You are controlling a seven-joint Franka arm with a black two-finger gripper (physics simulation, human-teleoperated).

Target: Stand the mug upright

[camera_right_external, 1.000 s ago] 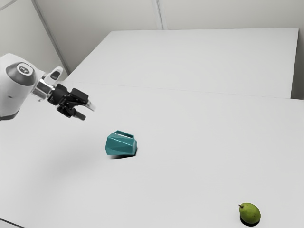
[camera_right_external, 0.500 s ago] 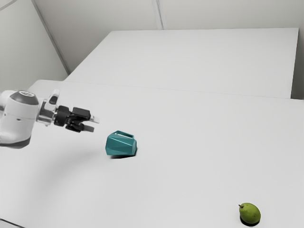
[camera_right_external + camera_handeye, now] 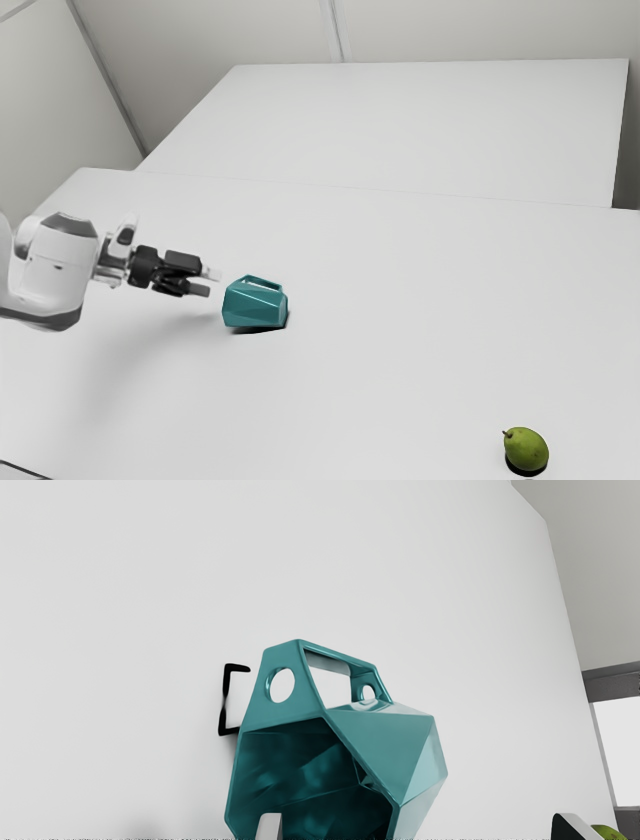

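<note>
The gripper [image 3: 210, 282] is at the exterior view's left, just short of the teal mug [image 3: 255, 303], which lies on its side with its handle up. Seen from the hand, the mug [image 3: 380, 750] turns its dark open mouth toward the gripper [image 3: 417, 827], whose fingers stand wide apart. One fingertip [image 3: 270, 826] overlaps the lower part of the mouth in the picture; whether it touches the mug cannot be told. Nothing is held between the two fingers.
A green pear [image 3: 526, 449] rests near the exterior view's lower right, far from the mug. The white table [image 3: 400, 300] extends around both, and another white surface [image 3: 430, 125] lies behind it.
Over the last second my hand has come down and slightly toward the exterior view's right, closer to the mug. The mug and the pear have stayed where they were.
</note>
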